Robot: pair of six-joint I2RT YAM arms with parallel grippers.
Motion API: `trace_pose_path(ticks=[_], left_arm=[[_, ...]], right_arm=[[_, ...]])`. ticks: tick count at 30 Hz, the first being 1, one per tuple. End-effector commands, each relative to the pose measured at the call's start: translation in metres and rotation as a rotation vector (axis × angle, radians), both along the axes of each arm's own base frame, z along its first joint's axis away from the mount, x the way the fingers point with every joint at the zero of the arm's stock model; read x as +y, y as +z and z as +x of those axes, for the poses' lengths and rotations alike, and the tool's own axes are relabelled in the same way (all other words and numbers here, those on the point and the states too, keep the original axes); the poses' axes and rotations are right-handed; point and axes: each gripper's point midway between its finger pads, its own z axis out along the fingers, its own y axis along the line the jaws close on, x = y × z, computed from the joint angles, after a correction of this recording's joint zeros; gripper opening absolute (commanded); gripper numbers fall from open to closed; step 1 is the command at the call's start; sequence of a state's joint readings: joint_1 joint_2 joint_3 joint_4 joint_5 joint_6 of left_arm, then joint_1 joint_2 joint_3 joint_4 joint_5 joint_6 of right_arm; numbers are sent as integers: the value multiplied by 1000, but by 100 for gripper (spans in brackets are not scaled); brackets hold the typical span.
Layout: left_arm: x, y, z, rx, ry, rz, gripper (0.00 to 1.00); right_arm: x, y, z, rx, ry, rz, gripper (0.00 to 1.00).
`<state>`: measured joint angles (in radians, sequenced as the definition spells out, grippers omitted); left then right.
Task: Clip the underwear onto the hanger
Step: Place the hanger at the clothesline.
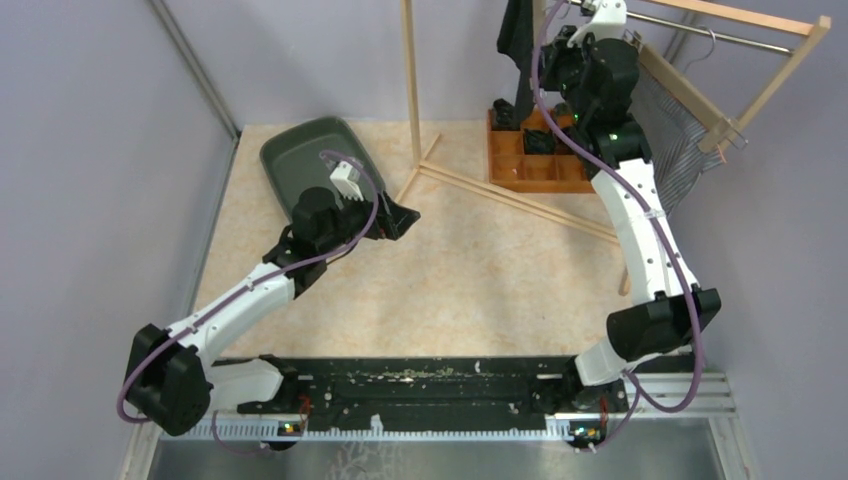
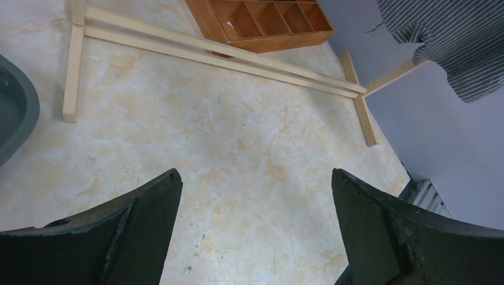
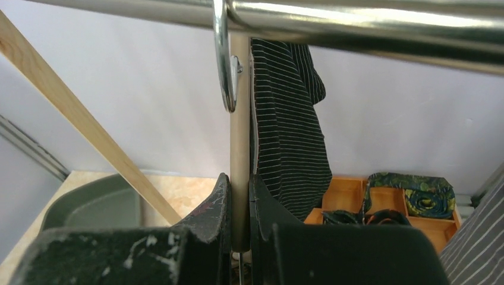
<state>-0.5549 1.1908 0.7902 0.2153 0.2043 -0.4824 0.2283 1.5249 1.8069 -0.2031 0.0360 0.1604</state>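
Observation:
My right gripper (image 3: pixel 239 185) is raised at the clothes rack and is shut on the wooden hanger (image 3: pixel 239 119). The hanger's metal hook (image 3: pixel 221 65) is over the chrome rod (image 3: pixel 356 18). The black striped underwear (image 3: pixel 288 124) hangs against the hanger's right side; its clip is hidden. In the top view the underwear (image 1: pixel 518 35) hangs left of my right gripper (image 1: pixel 578 28). My left gripper (image 1: pixel 400 218) is open and empty, well above the table (image 2: pixel 249 136), near the rack's left post.
A dark grey tray (image 1: pixel 310 150) lies at the back left. A wooden divided box (image 1: pixel 535 165) holding folded dark garments stands under the rack. The rack's wooden base bars (image 1: pixel 510 195) cross the table. A grey striped garment (image 1: pixel 680 135) hangs on another hanger at right.

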Motion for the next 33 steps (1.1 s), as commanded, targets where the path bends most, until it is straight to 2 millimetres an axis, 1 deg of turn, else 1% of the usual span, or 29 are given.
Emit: trace_pose_path(ticks=[1, 3, 10, 17, 22, 24, 26, 29, 30, 33], left_arm=[[2, 9, -2, -17, 9, -18, 100], [2, 8, -2, -11, 15, -13, 100], [7, 3, 1, 3, 42, 14, 100], [5, 1, 1, 15, 39, 17, 100], [6, 1, 1, 16, 41, 17, 100], [6, 2, 1, 15, 43, 16, 100], [7, 3, 1, 14, 46, 20, 100], [8, 3, 1, 16, 51, 29, 100], [9, 3, 1, 16, 53, 29, 100], [9, 4, 1, 13, 56, 31, 100]], right_arm=[[-4, 42, -4, -105, -3, 36, 0], [-4, 40, 0, -94, -3, 37, 0], [-1, 45, 8, -83, 5, 48, 0], [-3, 36, 10, -38, -15, 52, 0], [-5, 32, 3, -33, -19, 54, 10], [-5, 32, -1, -41, -15, 58, 16], [-4, 34, -6, -51, -13, 61, 23], [-2, 37, -13, -61, -6, 64, 28], [-1, 38, -16, -64, -2, 64, 32], [1, 42, -24, -78, 12, 72, 38]])
